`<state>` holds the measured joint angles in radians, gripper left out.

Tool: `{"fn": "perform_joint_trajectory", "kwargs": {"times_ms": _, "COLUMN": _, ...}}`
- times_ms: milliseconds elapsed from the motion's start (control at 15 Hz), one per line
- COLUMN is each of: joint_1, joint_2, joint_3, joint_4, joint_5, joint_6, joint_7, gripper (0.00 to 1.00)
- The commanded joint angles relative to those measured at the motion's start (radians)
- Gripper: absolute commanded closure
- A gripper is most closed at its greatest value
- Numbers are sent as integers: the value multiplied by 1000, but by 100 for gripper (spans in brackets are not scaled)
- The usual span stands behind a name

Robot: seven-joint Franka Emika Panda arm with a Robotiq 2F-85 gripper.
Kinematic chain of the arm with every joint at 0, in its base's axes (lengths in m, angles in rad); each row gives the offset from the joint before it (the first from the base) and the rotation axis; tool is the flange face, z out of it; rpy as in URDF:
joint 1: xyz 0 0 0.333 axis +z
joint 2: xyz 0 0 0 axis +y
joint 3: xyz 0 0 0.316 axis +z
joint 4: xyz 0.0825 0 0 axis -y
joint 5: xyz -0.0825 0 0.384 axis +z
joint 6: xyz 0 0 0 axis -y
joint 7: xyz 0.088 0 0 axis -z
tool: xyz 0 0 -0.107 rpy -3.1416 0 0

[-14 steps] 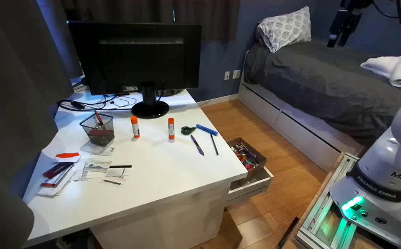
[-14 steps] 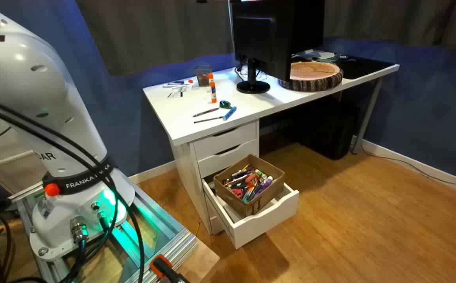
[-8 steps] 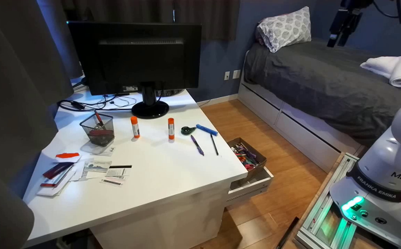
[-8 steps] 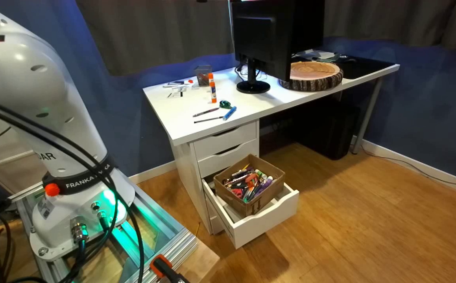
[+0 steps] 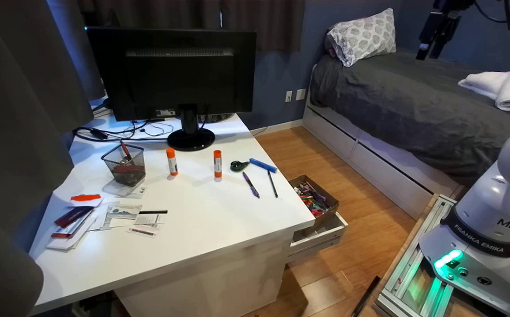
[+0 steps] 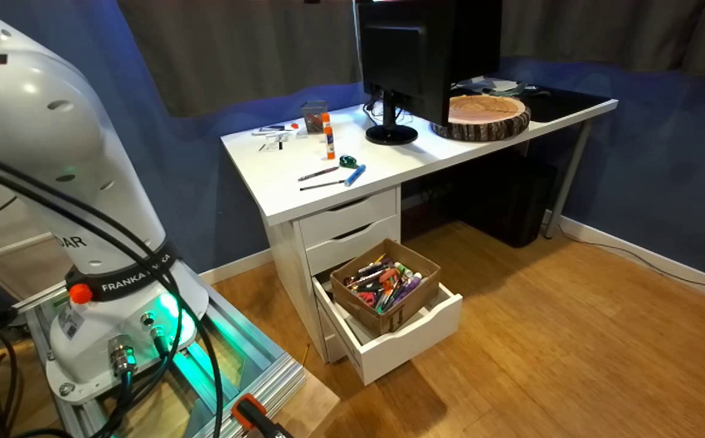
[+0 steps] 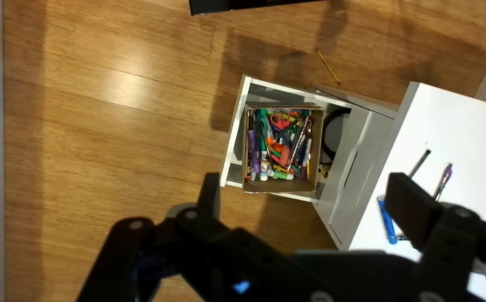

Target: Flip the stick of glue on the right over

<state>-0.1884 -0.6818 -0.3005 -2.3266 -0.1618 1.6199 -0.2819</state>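
Two glue sticks stand upright and apart on the white desk (image 5: 219, 211). Both are white with orange at top and bottom. In an exterior view the right-hand glue stick (image 5: 218, 164) stands left of a green tape dispenser (image 5: 239, 166), and the left-hand glue stick (image 5: 172, 163) stands near the mesh cup. In an exterior view the right-hand stick (image 6: 329, 145) stands in front of the left-hand one (image 6: 326, 118). My gripper (image 5: 428, 53) hangs high at the upper right, far from both sticks. In the wrist view my gripper (image 7: 305, 180) is open and empty; neither stick shows there.
A black monitor (image 5: 171, 72) stands behind the sticks. A mesh cup (image 5: 123, 165), papers and cards (image 5: 125, 212) lie to the left. A blue marker (image 5: 263, 165), a purple pen (image 5: 251, 185) and a black pencil (image 5: 273, 183) lie right. An open drawer (image 6: 413, 347) holds a cardboard box (image 6: 388, 322).
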Motion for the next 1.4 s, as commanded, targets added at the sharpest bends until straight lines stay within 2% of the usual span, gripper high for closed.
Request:
{"fn": "perform_joint_trajectory", "kwargs": {"times_ms": 0, "joint_1": 11, "joint_2": 14, "joint_3": 1, "joint_4": 2, "joint_5": 13, "joint_6": 16, "joint_7": 4, "gripper": 0}}
{"fn": "perform_joint_trajectory", "kwargs": {"times_ms": 267, "joint_1": 99, "joint_2": 64, "joint_3": 77, "joint_4": -9, "joint_5": 134, "joint_6": 58, "joint_7": 59, "gripper": 0}}
{"fn": "perform_joint_trajectory", "kwargs": {"times_ms": 400, "joint_1": 147, "joint_2": 125, "joint_3": 135, "joint_4": 12, "joint_5": 233, "joint_6": 40, "joint_7": 133, "gripper": 0}}
{"fn": "perform_joint_trajectory", "kwargs": {"times_ms": 600, "joint_1": 195, "joint_2": 214, "joint_3": 228, "joint_4": 29, "joint_5": 311, "joint_6": 79, "joint_7": 237, "gripper": 0}}
{"fn": "perform_joint_trajectory", "kwargs": {"times_ms": 867, "joint_1": 235, "joint_2": 317, "joint_3": 320, "joint_4": 60, "joint_5": 338, "joint_6": 162, "joint_7": 315, "gripper": 0}}
{"fn": "perform_joint_trajectory", "kwargs": {"times_ms": 1000, "joint_1": 251, "joint_2": 354, "joint_3": 367, "joint_4": 72, "joint_5": 272, "joint_6": 222, "joint_7": 306, "gripper": 0}}
{"fn": "perform_joint_trajectory", "kwargs": {"times_ms": 1067, "joint_1": 240, "joint_2": 310, "joint_3": 339, "joint_4": 36, "joint_5": 305, "joint_6": 192, "joint_7": 296, "gripper": 0}}
{"fn": "perform_joint_trajectory", "kwargs": {"times_ms": 1333, "joint_1": 242, "joint_2": 327, "joint_3": 344, "joint_4": 40, "joint_5": 303, "joint_6": 201, "joint_7": 296, "gripper": 0}}
